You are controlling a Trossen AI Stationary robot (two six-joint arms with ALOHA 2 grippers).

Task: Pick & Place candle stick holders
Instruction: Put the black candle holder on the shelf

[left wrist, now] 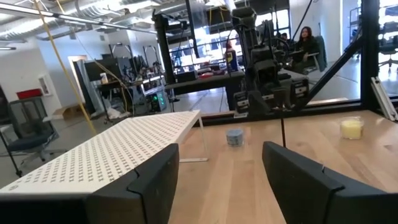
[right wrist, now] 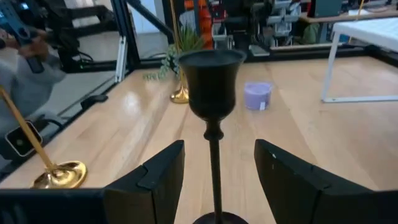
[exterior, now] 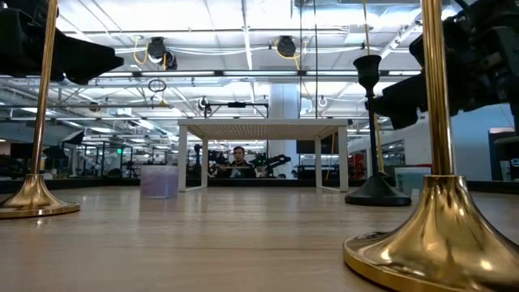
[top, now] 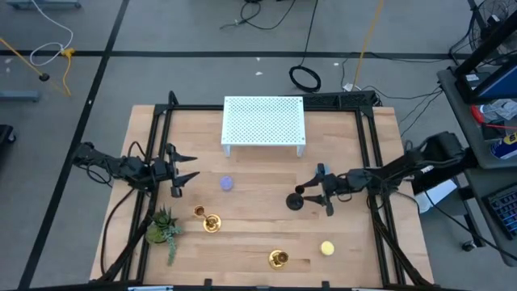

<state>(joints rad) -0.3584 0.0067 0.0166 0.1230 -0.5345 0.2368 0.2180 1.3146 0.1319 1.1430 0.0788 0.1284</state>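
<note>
Black candle stick holder [right wrist: 213,118] upright right of table centre, stem vertical, cup uppermost, between parted fingers of right gripper [top: 311,196], no contact visible. Gold holders [top: 212,222] [top: 279,259] upright near front edge. Purple piece [right wrist: 257,96] behind, clear from right wrist. Left gripper [top: 184,169] level, spread wide, empty.

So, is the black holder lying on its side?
No, the black holder stands upright on the table, between the open right jaws.

Black holder [top: 296,200] between the right hand's [top: 317,193] open fingers, two gold holders [top: 211,222] [top: 278,259] nearer the table's [top: 355,250] front edge
</note>
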